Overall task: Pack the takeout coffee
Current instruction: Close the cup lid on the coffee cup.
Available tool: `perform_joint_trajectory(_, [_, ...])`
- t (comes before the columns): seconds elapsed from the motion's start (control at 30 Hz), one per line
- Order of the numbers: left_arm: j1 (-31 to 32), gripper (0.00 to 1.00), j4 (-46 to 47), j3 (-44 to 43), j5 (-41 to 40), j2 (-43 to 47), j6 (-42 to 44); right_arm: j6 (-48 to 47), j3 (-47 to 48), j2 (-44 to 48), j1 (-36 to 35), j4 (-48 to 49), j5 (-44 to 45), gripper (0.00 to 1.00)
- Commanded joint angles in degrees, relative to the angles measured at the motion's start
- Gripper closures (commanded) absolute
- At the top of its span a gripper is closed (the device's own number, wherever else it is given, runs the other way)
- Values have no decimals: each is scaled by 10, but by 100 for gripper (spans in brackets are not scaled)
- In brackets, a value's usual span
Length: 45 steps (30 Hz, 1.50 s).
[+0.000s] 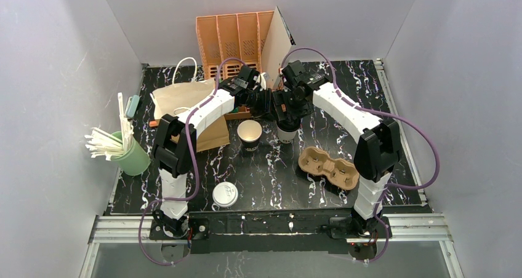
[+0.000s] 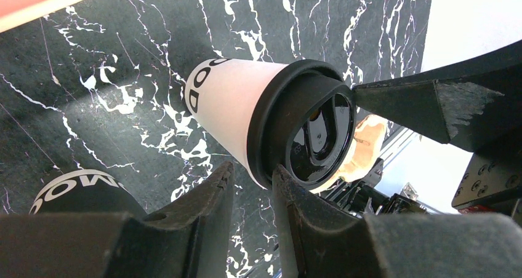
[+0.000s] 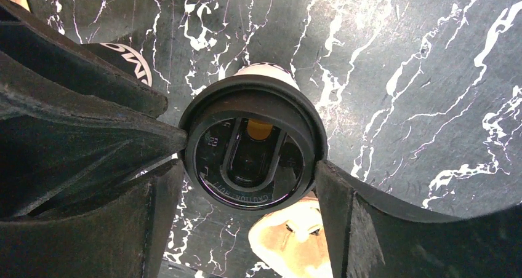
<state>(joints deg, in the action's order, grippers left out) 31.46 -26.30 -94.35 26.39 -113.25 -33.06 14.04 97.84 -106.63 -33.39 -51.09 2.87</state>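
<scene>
Left hand (image 2: 252, 171): fingers drawn nearly together, with one tip against the side of the black lid (image 2: 280, 109) from the cup's left and the other off it. Right hand (image 3: 246, 173): fingers spread wide to either side of the same lid, tips level with its rim and just beside it; whether they touch it cannot be told. The lid is seated on the white cup (image 2: 224, 99), which carries black lettering near its base and stands upright on the black marbled desk (image 1: 369, 93), about midway across it and below both wrists. Just beside this cup, toward the left arm, stands a dark cup (image 1: 250, 134), open, cream inside, with black lettering on a white band. Nearer the right arm's base lies a brown pulp cup carrier (image 1: 328, 167), apart from the white cup. A flat white lid (image 1: 225, 194) rests near the front edge. At the left edge a green cup (image 1: 132, 158) holds white straws. A brown paper bag (image 1: 184, 99) lies at the back left under the left arm, and an orange file rack (image 1: 237, 38) stands against the rear wall.
</scene>
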Motion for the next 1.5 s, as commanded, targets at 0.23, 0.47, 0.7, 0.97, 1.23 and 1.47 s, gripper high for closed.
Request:
perform_joint_trajectory(0.23, [-3, 73, -16, -13, 18, -6, 8, -11, 27, -11, -8, -9, 14, 22])
perform_joint_trajectory(0.47, [-3, 75, -16, -9, 20, -7, 11, -13, 25, -17, -10, -13, 18, 24])
perform_joint_trajectory(0.7, [-3, 81, -16, -4, 18, -9, 18, -13, 27, -26, -12, -19, 20, 27])
perform_joint_trajectory(0.97, [-3, 84, -16, 4, 18, -13, 21, -9, 11, -28, -13, -27, 12, 28])
perform_joint_trajectory(1.23, [-2, 84, -15, 7, 21, -16, 21, -6, -26, -23, -13, -26, 13, 29])
perform_joint_trajectory(1.47, [-2, 84, -14, 6, 23, -18, 19, 0, -73, -7, -13, -4, 9, 31])
